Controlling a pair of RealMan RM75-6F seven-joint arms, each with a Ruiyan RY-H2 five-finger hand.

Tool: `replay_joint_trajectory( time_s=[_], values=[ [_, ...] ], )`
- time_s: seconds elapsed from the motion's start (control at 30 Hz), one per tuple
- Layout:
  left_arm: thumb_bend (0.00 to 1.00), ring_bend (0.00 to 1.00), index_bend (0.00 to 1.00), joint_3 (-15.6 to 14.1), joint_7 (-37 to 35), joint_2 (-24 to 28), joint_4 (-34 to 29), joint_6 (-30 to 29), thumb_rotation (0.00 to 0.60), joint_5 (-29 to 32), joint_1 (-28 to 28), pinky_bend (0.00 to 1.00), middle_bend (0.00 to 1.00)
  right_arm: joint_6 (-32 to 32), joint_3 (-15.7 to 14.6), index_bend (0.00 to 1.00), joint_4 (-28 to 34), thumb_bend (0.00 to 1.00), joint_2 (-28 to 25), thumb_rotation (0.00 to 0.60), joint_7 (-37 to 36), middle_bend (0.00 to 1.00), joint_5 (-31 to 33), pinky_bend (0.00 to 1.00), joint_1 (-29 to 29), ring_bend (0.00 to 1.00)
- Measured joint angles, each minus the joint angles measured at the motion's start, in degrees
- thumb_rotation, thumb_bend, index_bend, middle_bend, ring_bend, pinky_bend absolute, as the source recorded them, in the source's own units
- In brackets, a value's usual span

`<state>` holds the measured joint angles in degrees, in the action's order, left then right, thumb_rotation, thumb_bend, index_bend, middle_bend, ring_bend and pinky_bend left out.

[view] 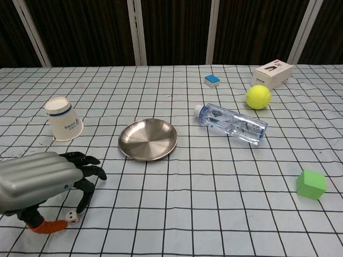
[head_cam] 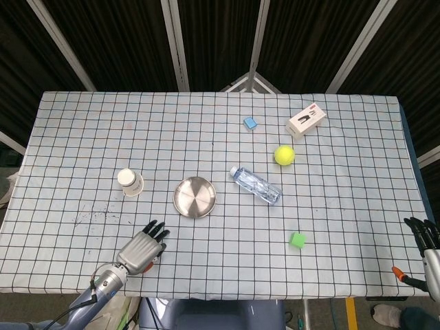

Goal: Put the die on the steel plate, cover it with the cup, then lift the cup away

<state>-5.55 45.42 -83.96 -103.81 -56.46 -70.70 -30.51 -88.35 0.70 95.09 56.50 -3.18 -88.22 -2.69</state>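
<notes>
left hand (view: 40,184) low over the near left corner of the table (view: 177,214), fingers curled down around the die (view: 70,216), orange thumb tip just beside it; cannot tell whether actually pinched or only touched, die seemingly resting on the cloth. right hand (head_cam: 425,237) off the near right edge in the head view, dark fingers up, nothing visibly in it, openness hard to tell.

judged from the layout: nothing of the task finished. die not yet on the steel plate (view: 148,139), well apart from it, nearer and to the left. cup (view: 63,119) standing mouth-down, left of the plate, untouched. left to do: secure the die, carry it to the plate, cover with the cup, lift the cup away.

counted left to right: one cup, one die, one steel plate, one blue block (view: 212,80) far off, one plastic bottle (view: 231,123) lying on its side, one tennis ball (view: 258,97), one white box (view: 273,73), one green cube (view: 311,184) at the near right.
</notes>
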Motion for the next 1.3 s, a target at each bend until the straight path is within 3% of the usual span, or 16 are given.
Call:
replay_joint_trajectory(
  time_s=[1.03,1.3],
  values=[
    [0.46,0.00,0.53,-1.0,1.3,-0.7,0.8,-1.7,0.600,1.8,-0.6,0.04,0.14,0.6,0.0,0.12,-0.1,0.13,0.0,0.600,-0.3,0.14,0.5,0.03,0.1,0.10],
    [0.57,0.00,0.57,-1.2,1.1,-0.9,1.1,-1.9,0.600,1.4,-0.7,0.04,0.17,0.7,0.0,0.12,0.0,0.13,0.0,0.600,-0.2,0.14,0.7,0.03,0.2,0.10]
  ],
)
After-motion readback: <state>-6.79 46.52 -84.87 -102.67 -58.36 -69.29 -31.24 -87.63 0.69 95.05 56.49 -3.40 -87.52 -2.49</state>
